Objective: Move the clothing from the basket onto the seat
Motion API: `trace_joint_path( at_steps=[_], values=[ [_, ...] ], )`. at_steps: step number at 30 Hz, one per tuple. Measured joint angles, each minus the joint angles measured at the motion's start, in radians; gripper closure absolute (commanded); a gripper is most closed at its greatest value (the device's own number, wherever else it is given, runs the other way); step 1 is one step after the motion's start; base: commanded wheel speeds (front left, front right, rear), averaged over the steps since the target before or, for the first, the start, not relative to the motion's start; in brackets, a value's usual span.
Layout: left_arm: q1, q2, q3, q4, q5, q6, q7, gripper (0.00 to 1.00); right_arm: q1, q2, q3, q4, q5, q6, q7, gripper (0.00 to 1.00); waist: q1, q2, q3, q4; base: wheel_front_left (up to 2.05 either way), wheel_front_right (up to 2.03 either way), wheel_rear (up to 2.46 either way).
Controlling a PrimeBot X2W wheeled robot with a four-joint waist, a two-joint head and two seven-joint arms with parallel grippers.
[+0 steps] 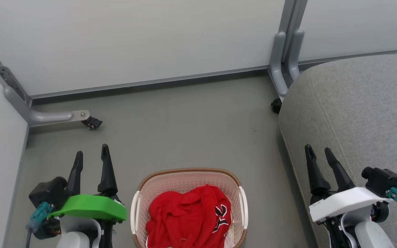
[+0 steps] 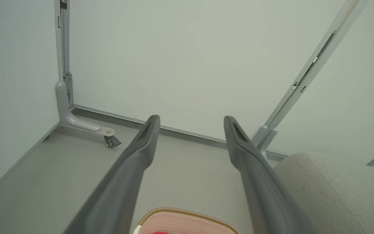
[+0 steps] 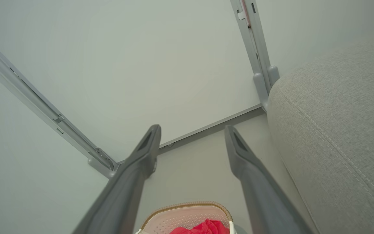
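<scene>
Red clothing [image 1: 188, 217] lies heaped in the laundry basket [image 1: 184, 169] on the floor [image 1: 184, 117], directly in front of the robot. The grey seat [image 1: 357, 103] stands just to the basket's right, with nothing red on the part of it that shows. The left tool [image 1: 91, 150] and right tool [image 1: 318, 149] hang either side of the basket, each with its fingers spread apart and holding nothing, neither touching the fabric. By the look of it the job has not started: the whole heap is yet to be lifted out and carried across to the seat.
</scene>
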State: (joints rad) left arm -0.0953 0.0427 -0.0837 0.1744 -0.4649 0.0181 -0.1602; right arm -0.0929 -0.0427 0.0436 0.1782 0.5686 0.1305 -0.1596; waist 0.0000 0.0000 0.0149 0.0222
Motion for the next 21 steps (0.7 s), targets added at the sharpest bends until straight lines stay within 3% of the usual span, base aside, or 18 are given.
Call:
trace_joint_path(
  at_steps=[21],
  values=[
    [-0.016,0.002,-0.039,-0.001,0.207,0.027,-0.046,0.00,-0.014,-0.002,0.014,0.008,-0.195,0.000,-0.046,0.00,0.0000,0.0000,0.006,0.014,0.00,0.00,0.00]
  ],
)
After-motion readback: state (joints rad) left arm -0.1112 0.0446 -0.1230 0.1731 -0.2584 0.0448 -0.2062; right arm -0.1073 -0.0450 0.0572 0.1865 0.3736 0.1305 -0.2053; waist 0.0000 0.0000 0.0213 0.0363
